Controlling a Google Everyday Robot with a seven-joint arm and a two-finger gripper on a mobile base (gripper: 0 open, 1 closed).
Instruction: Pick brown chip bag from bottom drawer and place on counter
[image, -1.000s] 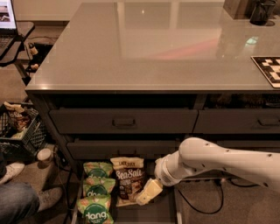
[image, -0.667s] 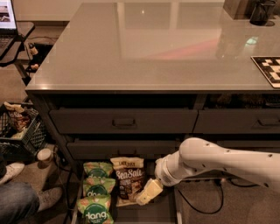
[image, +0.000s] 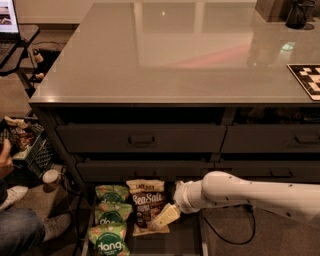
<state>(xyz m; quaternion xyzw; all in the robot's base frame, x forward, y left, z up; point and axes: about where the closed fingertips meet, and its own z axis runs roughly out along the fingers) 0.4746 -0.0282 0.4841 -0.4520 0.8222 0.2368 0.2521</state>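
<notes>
The brown chip bag, tan on top and dark brown below with white "Sea Salt" lettering, lies flat in the open bottom drawer at the foot of the cabinet. My gripper is at the end of the white arm, which reaches in from the right. It is down in the drawer at the bag's lower right edge and overlaps that edge. The glossy grey-beige counter spans the top of the cabinet above.
Three green "dang" bags lie in a column left of the brown bag. Closed drawer fronts sit above. A checkered board and a dark container are at the counter's right. A person's leg, a basket and a cup are on the left.
</notes>
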